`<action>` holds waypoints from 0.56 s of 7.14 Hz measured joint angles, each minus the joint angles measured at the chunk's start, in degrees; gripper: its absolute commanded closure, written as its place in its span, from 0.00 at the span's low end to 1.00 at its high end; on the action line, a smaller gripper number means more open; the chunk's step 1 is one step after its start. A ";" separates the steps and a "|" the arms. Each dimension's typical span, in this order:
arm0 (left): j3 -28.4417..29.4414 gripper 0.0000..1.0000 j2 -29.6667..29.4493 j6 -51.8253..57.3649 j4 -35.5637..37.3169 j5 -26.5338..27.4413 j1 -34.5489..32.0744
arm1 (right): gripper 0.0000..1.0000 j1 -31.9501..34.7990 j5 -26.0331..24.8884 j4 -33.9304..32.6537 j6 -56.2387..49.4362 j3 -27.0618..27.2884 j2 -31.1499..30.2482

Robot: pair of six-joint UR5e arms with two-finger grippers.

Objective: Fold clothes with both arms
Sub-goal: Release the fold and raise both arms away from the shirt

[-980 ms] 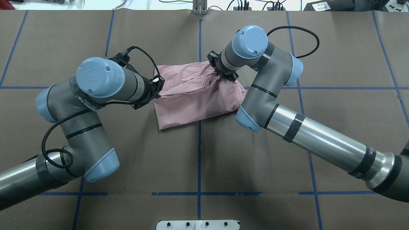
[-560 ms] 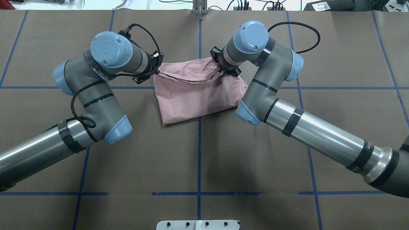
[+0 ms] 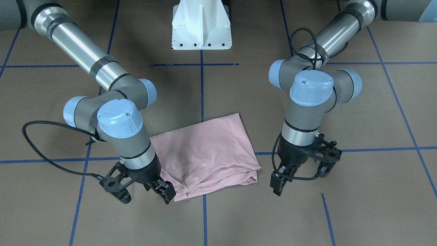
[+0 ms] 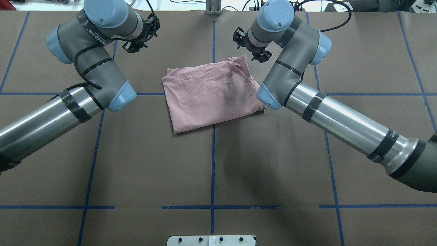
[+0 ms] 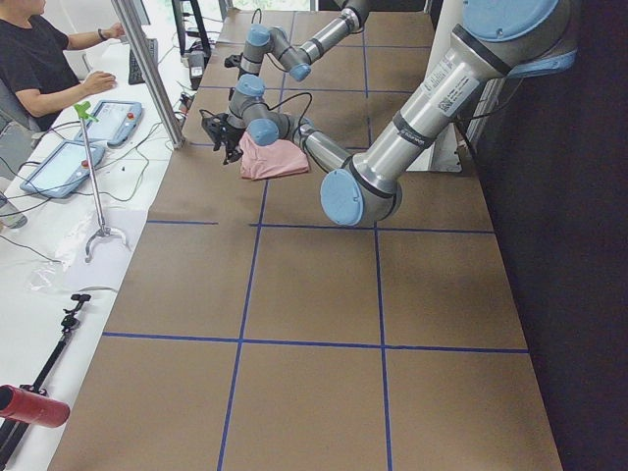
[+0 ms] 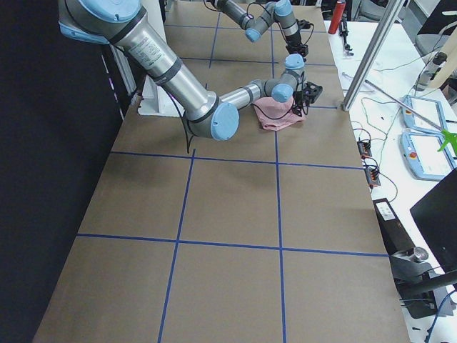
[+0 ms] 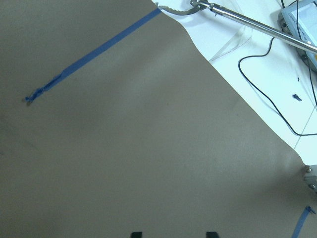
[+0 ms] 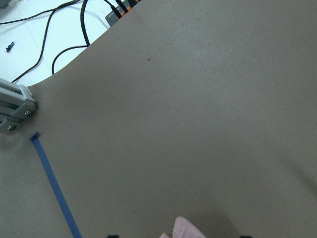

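The pale pink T-shirt (image 4: 210, 94) lies folded in a rough rectangle on the brown table, plain side up; no cartoon or lettering shows. It also shows in the front view (image 3: 208, 153). My left gripper (image 4: 140, 39) hangs open and empty above the table, off the shirt's far left corner; in the front view (image 3: 300, 176) it is clear of the cloth. My right gripper (image 4: 251, 48) is open and empty just beyond the shirt's far right corner, close to the cloth in the front view (image 3: 143, 193). The right wrist view shows a pink tip (image 8: 185, 229) between its open jaws.
The white pedestal base (image 3: 201, 25) stands at the robot's side of the table. Blue tape lines (image 4: 212, 153) grid the brown cover. Cables and a metal post (image 4: 213, 7) lie past the far edge. An operator (image 5: 39, 59) sits beyond that edge with tablets.
Both grippers held the shirt's lifted far edge; they have let go, opened and drawn back outward and towards the far edge. The shirt now lies flat and folded.
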 measured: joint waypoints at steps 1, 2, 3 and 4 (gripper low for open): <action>0.17 0.00 -0.02 1.70 -0.10 -1.33 -0.53 | 0.00 0.62 1.42 -0.23 -2.76 0.07 0.51; 0.03 0.00 0.14 4.74 0.02 -4.62 -1.72 | 0.00 1.38 3.18 -1.24 -6.88 0.80 0.60; -0.75 0.00 1.00 9.39 0.35 -8.82 -3.86 | 0.00 3.37 6.06 -4.91 -12.92 2.99 0.20; -2.47 0.00 2.90 14.54 0.62 -12.30 -6.46 | 0.00 6.40 9.00 -11.59 -20.79 6.71 -0.76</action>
